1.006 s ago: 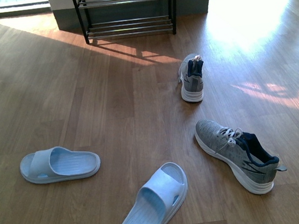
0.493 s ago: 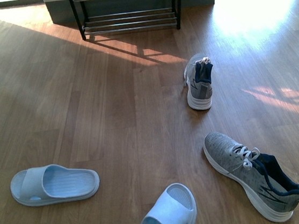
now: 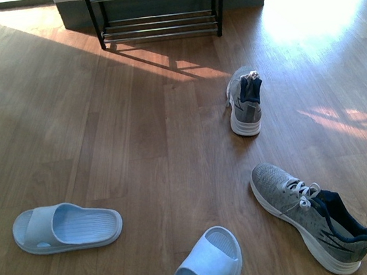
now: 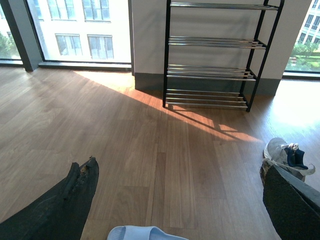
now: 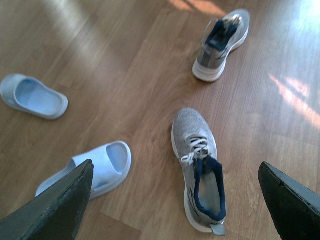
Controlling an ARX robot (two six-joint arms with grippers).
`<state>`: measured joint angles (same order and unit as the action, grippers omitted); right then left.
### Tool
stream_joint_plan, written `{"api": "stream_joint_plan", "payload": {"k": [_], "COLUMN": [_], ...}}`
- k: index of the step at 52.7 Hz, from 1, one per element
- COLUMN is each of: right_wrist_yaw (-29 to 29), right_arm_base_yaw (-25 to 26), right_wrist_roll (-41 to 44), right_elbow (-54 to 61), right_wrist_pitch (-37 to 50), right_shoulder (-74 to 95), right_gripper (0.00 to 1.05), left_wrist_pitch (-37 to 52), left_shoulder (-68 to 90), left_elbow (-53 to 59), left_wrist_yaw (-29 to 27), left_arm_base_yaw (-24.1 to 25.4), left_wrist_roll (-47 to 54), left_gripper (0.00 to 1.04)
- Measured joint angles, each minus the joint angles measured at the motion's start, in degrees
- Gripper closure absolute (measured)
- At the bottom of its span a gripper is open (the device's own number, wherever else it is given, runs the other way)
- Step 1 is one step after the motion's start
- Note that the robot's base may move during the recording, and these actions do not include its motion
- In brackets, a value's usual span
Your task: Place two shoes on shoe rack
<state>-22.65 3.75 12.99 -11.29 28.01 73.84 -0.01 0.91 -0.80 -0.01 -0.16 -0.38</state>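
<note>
The near shoe [image 3: 313,225] is seen on the floor [image 3: 102,120] at four o'clock, the far shoe [image 3: 245,100] at two, the shoe rack [image 3: 156,11] at twelve. The left gripper [image 4: 178,165] and right gripper [image 5: 175,167] are spread wide, empty.

Lit brightly by daylight from the windows [image 4: 75,30] flanking the shoe rack [image 3: 156,11]. In the front view, blown out to near white on the wooden floor [image 3: 103,133] at 1 o'clock; warm orange sun patch striped with bar shadows just before the rack at 12; fainter sunlit streaks at 3. Dimmer and cooler toward 9 and 6. Soft, short shadows under the far sneaker [image 3: 245,104], the near sneaker [image 3: 309,219] and the blue slide [image 3: 68,227] at 8. Crisp in front and left wrist views; slightly soft in the right wrist view. Dark and blurred at the wrist frames' edges: left gripper's fingers [image 4: 60,210], right gripper's fingers [image 5: 60,205].
</note>
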Motion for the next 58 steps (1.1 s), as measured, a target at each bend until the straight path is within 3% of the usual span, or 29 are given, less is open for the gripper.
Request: {"api": "stream_joint_plan", "payload": {"k": [15,33,34,58], "right_wrist_yaw": [4.7,10.6,12.8,11.9], "right_arm_base_yaw": [-2.4,0.0,1.6,1.4], "right_wrist_roll": [7.2,10.1,12.1,13.0], "right_elbow": [-8.6,-23.6,-36.1,-42.5], "right_wrist_pitch": [14.2,17.2,16.0,12.9], "right_shoulder": [37.7,64.3,76.8,82.1], "right_gripper": [0.09,0.09,0.09,0.09], "left_wrist_pitch": [0.0,0.0,0.0,0.0], "left_shoulder": [0.0,0.0,0.0,0.0], "left_elbow": [0.0,0.0,0.0,0.0], "left_wrist_yaw": [0.0,0.0,0.0,0.0], "left_arm_base_yaw": [0.0,0.0,0.0,0.0], "left_wrist_roll": [0.0,0.0,0.0,0.0], "left_gripper": [0.09,0.09,0.09,0.09]}}
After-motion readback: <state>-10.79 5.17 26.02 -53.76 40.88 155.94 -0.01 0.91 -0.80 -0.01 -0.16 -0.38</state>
